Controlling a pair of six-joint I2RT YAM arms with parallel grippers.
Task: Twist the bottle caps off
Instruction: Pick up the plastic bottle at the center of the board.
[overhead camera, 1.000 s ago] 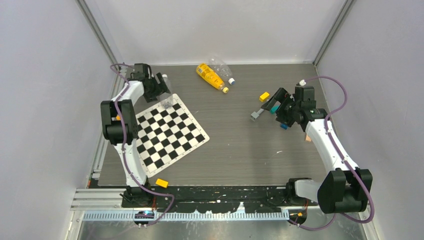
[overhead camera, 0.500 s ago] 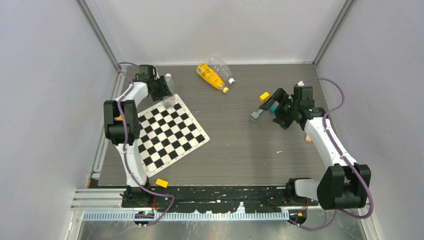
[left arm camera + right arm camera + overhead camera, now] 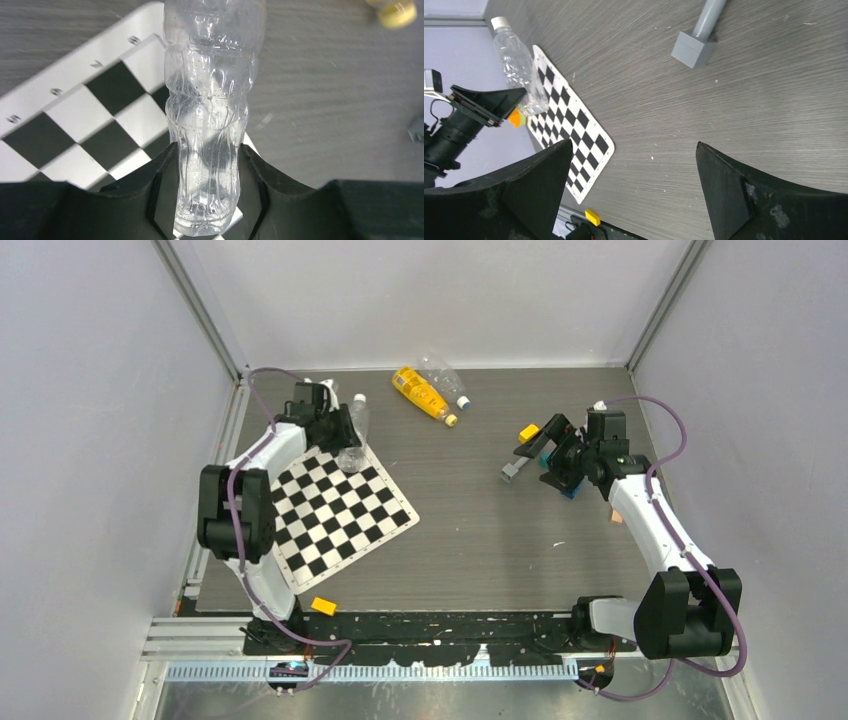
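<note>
Left end effector [image 3: 207,170]: clamped on the base end of a clear bottle [image 3: 212,90], above the far corner of the checkerboard mat [image 3: 335,505].
Held bottle top: white cap [image 3: 500,22] is on, pointing away from the fingers.
Far middle of tabletop [image 3: 480,540]: yellow-orange bottle [image 3: 418,391] with yellow cap [image 3: 451,421] lies just beside a second clear bottle [image 3: 440,373].
Right end effector [image 3: 631,147]: fingers wide apart, holding nothing, near a grey tool [image 3: 696,47].

clear bottle [image 3: 210,115] top cut off, yellow cap [image 3: 396,11] blurred
</note>
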